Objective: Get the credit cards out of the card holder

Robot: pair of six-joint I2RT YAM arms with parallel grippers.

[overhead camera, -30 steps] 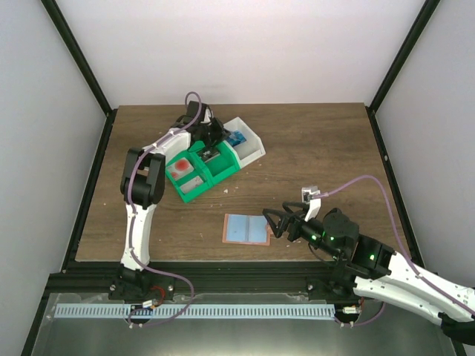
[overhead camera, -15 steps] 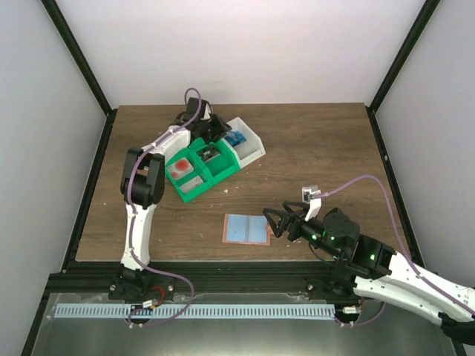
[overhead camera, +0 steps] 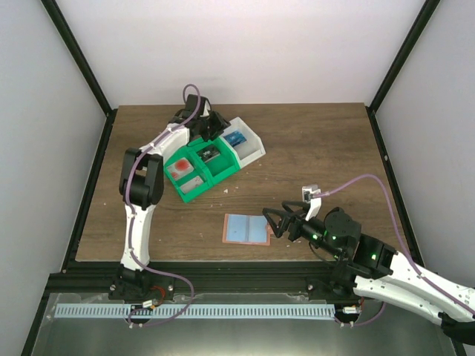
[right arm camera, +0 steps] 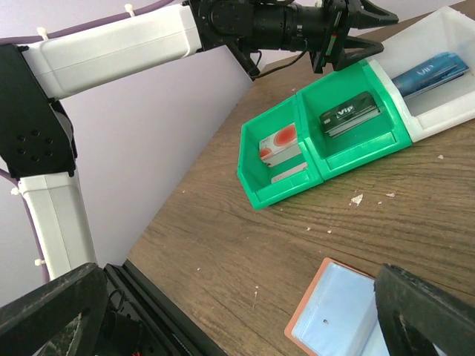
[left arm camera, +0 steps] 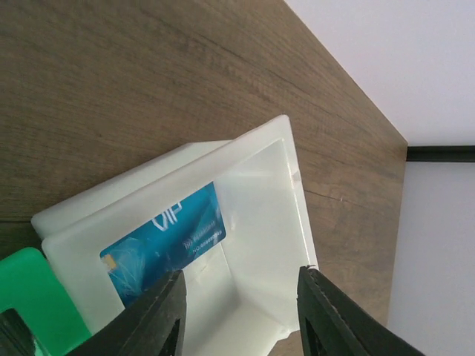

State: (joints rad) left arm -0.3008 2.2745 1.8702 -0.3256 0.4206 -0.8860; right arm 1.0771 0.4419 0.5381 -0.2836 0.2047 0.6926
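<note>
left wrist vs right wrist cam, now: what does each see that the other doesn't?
Right wrist only: the salmon-brown card holder lying open, a black block and a red-and-white block in the green plastic compartments. Both: the open left gripper by the white plastic compartment, the blue VIP-printed block inside it, the table, a black frame bar past its edge.

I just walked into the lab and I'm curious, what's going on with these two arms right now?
The card holder lies open on the table, pale blue showing inside. The right gripper sits open at its right edge, holding nothing. The left gripper hangs open over the white end compartment of the bin, where a blue item marked VIP lies. Neither gripper holds anything.
</note>
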